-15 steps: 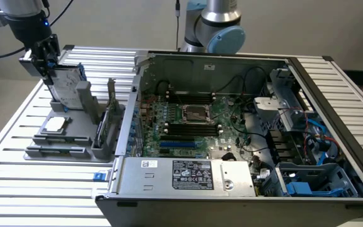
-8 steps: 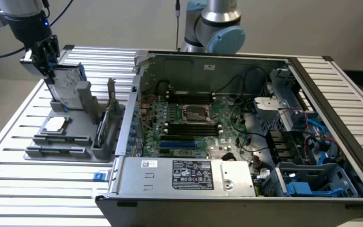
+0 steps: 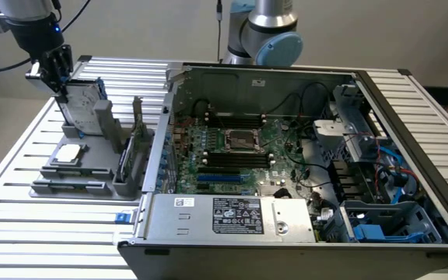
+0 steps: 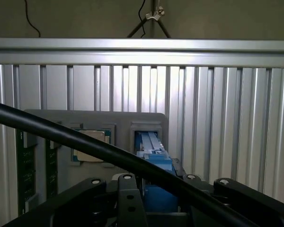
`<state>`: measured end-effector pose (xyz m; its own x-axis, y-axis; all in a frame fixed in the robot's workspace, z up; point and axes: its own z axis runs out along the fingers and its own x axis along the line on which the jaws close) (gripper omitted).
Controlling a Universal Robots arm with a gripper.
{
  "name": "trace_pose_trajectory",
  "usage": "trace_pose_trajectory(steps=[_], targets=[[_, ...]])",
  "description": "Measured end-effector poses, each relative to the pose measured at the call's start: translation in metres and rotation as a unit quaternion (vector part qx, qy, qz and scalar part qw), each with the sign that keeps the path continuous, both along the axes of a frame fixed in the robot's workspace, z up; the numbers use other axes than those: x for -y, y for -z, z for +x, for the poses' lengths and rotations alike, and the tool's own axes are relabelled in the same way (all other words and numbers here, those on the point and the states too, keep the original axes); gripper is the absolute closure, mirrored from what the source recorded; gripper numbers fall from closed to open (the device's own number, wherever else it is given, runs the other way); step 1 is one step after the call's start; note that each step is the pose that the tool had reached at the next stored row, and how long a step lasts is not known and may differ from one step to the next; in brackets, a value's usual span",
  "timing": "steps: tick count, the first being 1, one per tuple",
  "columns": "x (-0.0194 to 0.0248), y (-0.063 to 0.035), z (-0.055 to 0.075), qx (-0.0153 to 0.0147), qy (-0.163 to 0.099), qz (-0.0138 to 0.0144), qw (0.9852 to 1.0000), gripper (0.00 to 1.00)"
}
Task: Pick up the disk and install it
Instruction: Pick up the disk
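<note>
The disk (image 3: 84,106), a silver drive with a white label in a blue carrier, stands on edge in a slot of the grey holder (image 3: 68,188) at the exterior view's left. My gripper (image 3: 58,81) hangs straight over it, low on its upper edge. In the wrist view the blue carrier of the disk (image 4: 151,150) sits between my black fingers (image 4: 125,189), with no gap on either side. The gripper (image 4: 157,201) is closed on the disk and the disk still rests in its slot.
A small square silver chip (image 3: 68,153) and upright cards (image 3: 135,153) share the holder. The open computer case (image 3: 170,111) lies to the exterior view's right, with its grey power-supply box (image 3: 232,216) and a blue-tabbed bay (image 3: 373,231). A black cable (image 4: 80,142) crosses the wrist view.
</note>
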<state>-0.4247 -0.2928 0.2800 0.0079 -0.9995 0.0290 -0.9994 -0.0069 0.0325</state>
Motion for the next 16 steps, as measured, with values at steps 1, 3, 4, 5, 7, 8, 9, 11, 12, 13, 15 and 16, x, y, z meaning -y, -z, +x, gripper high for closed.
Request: trace_pose_trajectory(steps=[1, 3, 4, 5, 7, 8, 9, 11, 12, 13, 15, 16], targets=[[0.0, 0.0, 0.0, 0.0, 0.0, 0.0, 1.0, 0.62], [0.0004, -0.0002, -0.0001, -0.0002, 0.0, -0.0001, 1.0, 0.62], [0.0007, -0.0002, -0.0001, -0.0002, 0.0, 0.0, 1.0, 0.65], [0.0012, -0.0001, -0.0001, -0.0001, 0.0, 0.0001, 1.0, 0.67], [0.0022, 0.0, -0.0001, 0.0, 0.0, 0.0001, 1.0, 0.67], [0.0028, -0.0001, -0.0001, 0.0, 0.0, 0.0, 1.0, 0.67], [0.0036, -0.0001, -0.0002, 0.0, 0.0, 0.0, 1.0, 0.67], [0.0043, -0.0001, -0.0001, -0.0001, 0.0, 0.0, 1.0, 0.67], [0.0043, -0.0001, -0.0001, 0.0, 0.0, 0.0, 1.0, 0.67], [0.0044, -0.0001, -0.0001, 0.0, 0.0, 0.0, 1.0, 0.67], [0.0044, -0.0001, -0.0002, 0.0, 0.0, 0.0, 1.0, 0.67], [0.0044, 0.0, -0.0002, 0.0, 0.0, 0.0, 1.0, 0.67]])
